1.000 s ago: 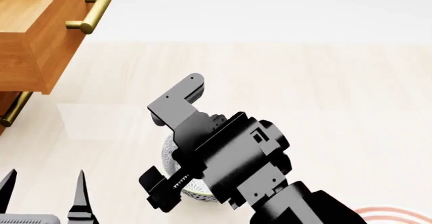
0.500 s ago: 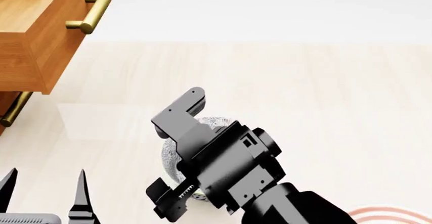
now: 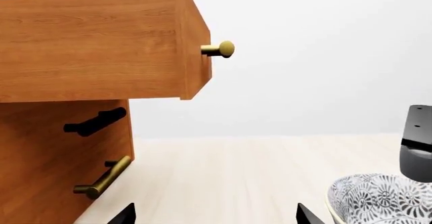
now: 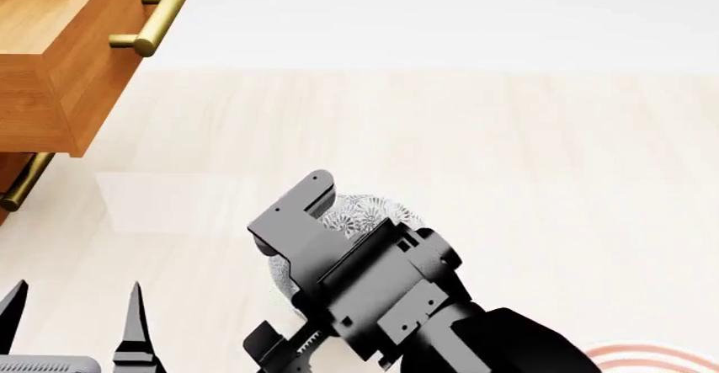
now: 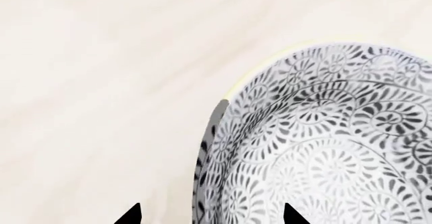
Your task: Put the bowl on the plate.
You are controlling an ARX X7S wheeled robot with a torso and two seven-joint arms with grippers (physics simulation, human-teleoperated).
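Bowl [image 4: 371,213]: grey floral, on pale wooden floor, rim between spread fingers of right gripper [image 5: 210,215], not gripped. Plate [image 4: 657,358]: red-ringed, well apart at right. Left gripper [image 4: 73,316]: spread, empty. Wooden drawer cabinet [image 3: 60,148]: nearby.

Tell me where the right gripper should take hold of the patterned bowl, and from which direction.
Grip the bowl by its rim, coming down from above with one finger inside and one outside the wall. It sits upright and open-topped on the floor, and its wall is thin, deep and curved, so a rim pinch probably suits it better than spanning its full width. The right gripper already straddles the near rim, which favours that edge.
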